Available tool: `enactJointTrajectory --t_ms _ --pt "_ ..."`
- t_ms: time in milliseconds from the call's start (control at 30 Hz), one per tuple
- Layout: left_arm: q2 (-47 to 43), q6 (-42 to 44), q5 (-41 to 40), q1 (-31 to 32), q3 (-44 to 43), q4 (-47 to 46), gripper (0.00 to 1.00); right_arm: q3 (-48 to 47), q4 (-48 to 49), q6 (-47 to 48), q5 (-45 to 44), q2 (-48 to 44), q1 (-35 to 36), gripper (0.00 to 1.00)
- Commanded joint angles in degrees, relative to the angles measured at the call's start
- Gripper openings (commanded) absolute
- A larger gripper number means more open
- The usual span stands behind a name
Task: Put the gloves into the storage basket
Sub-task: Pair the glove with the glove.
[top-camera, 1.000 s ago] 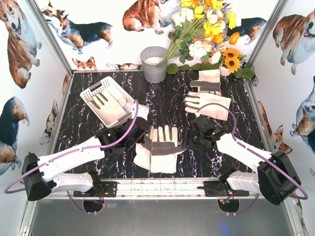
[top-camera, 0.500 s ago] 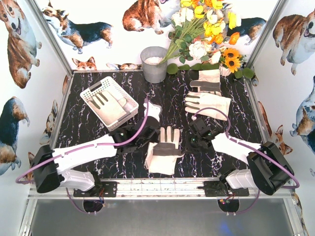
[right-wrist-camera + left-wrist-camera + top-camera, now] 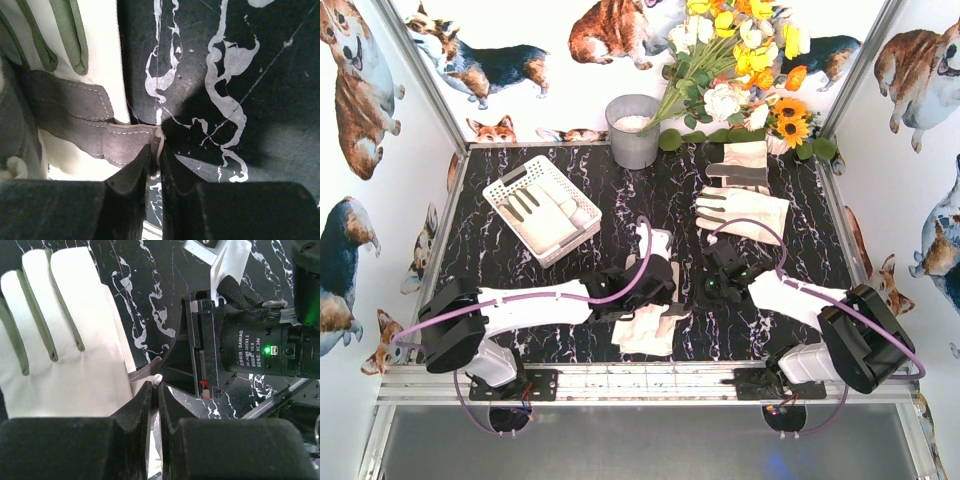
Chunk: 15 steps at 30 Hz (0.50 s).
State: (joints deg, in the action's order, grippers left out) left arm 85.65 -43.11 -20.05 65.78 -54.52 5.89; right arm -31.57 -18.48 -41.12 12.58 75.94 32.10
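Black marbled table (image 3: 650, 200), gloves (image 3: 740, 212), white basket (image 3: 510, 182), grey bucket (image 3: 633, 135)

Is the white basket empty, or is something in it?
Not empty. One glove lies flat inside the basket, its grey fingers showing.

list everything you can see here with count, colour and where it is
storage basket: one, white, back left, a glove inside
gloves: two, cream and grey, back right
centre glove: at least one, cream and grey, between the arms
bucket: one, grey metal, back centre
flowers: one bunch, yellow, white, orange, back right
table: one, black marbled, underneath
left hand: one, black, shut on centre glove
right hand: one, black, shut on centre glove
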Motion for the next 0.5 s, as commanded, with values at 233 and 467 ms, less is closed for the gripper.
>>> enactJointTrajectory --t_ms 233,467 --pt "3.93 -13.87 -4.23 2.86 2.58 -9.25 0.00 0.42 2.10 -0.05 -1.05 2.37 -0.10 0.09" --pt "0.46 -14.88 -6.47 3.04 4.87 -8.48 0.31 -0.99 -2.85 0.34 -4.10 -1.54 -0.15 0.31"
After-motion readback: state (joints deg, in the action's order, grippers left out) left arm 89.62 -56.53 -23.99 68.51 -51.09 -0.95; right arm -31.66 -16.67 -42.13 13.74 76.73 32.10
